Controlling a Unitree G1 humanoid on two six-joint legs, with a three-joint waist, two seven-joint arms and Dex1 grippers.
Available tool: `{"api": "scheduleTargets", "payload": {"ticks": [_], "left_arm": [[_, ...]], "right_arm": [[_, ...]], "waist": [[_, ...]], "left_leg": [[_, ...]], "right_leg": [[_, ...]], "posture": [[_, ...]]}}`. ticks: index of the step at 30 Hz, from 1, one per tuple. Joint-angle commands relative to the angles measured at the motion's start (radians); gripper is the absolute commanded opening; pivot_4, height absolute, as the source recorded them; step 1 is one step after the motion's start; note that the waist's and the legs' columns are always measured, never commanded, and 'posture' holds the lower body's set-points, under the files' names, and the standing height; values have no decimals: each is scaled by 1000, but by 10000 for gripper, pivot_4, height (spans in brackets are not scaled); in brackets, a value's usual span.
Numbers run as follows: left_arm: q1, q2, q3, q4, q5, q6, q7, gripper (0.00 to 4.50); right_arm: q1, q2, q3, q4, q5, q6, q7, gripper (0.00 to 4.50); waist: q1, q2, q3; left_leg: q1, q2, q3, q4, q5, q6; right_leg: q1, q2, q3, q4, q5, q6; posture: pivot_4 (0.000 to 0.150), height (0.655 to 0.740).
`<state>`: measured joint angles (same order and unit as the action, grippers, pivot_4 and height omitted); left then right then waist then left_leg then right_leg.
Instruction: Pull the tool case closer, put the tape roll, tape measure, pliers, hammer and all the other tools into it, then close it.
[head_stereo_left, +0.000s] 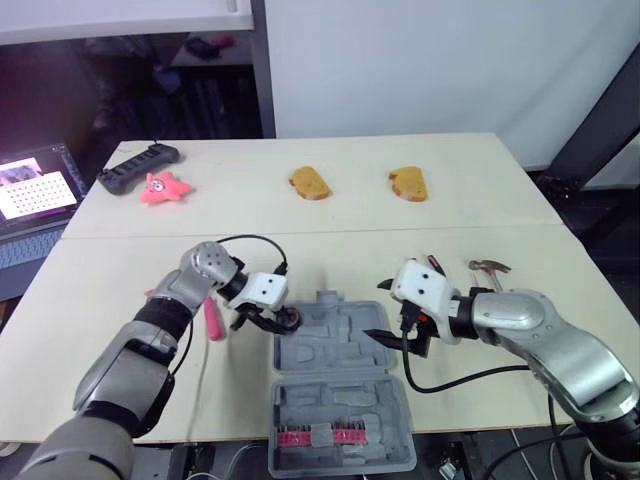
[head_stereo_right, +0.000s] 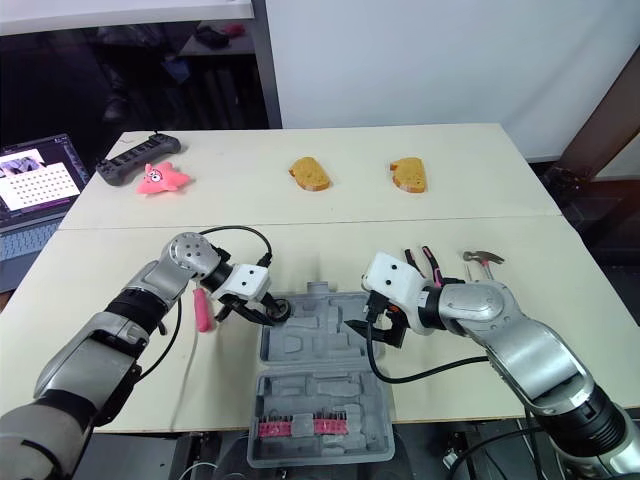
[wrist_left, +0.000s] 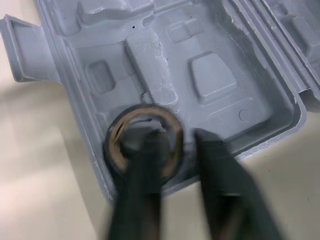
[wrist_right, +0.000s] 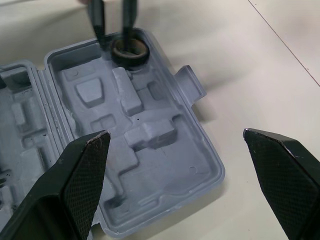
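Note:
The grey tool case (head_stereo_left: 345, 405) lies open near the table's front edge, with red bits in its near half. A black tape roll (head_stereo_left: 289, 319) rests in the far left corner of the case (wrist_left: 215, 75). My left gripper (head_stereo_left: 277, 321) is open: one finger (wrist_left: 145, 165) stands inside the roll (wrist_left: 144, 136), the other just outside its wall. Over the case's right side hangs my right gripper (head_stereo_left: 384, 312), open wide and holding nothing. A hammer (head_stereo_left: 490, 266) and red-handled pliers (head_stereo_left: 434, 264) lie right of it. A pink-handled tool (head_stereo_left: 213, 320) lies left of the case.
Two brown bread-shaped pieces (head_stereo_left: 309, 183) (head_stereo_left: 408, 183) sit at the table's far middle. At the far left lie a pink star toy (head_stereo_left: 163, 188) and a black controller (head_stereo_left: 138, 167). A laptop (head_stereo_left: 35, 190) stands off the table's left edge.

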<state>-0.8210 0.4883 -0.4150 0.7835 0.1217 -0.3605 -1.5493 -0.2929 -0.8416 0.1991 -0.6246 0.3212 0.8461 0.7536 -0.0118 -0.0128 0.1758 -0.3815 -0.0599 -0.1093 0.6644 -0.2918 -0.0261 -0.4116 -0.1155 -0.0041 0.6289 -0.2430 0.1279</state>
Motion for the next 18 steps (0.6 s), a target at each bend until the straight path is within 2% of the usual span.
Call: {"api": "scheduleTargets", "payload": {"ticks": [1, 10, 18], "left_arm": [[-26, 7, 33, -48, -33, 6, -2, 30865], [17, 54, 74, -140, -90, 84, -15, 30865], [127, 5, 186, -140, -213, 187, 89, 30865]], "right_arm": [[-4, 1, -30, -27, 5, -9, -1, 45000], [-6, 6, -27, -21, 7, -14, 0, 45000], [-8, 13, -21, -20, 5, -16, -2, 45000]], "waist": [[0, 0, 0], [-2, 0, 0], [0, 0, 0]], "left_leg": [[0, 0, 0, 0, 0, 0], [0, 0, -1, 0, 0, 0], [0, 0, -1, 0, 0, 0]], "right_leg": [[0, 0, 0, 0, 0, 0], [0, 0, 0, 0, 0, 0], [0, 0, 0, 0, 0, 0]], "posture": [[1500, 7400], [1500, 7400], [1500, 7400]]}}
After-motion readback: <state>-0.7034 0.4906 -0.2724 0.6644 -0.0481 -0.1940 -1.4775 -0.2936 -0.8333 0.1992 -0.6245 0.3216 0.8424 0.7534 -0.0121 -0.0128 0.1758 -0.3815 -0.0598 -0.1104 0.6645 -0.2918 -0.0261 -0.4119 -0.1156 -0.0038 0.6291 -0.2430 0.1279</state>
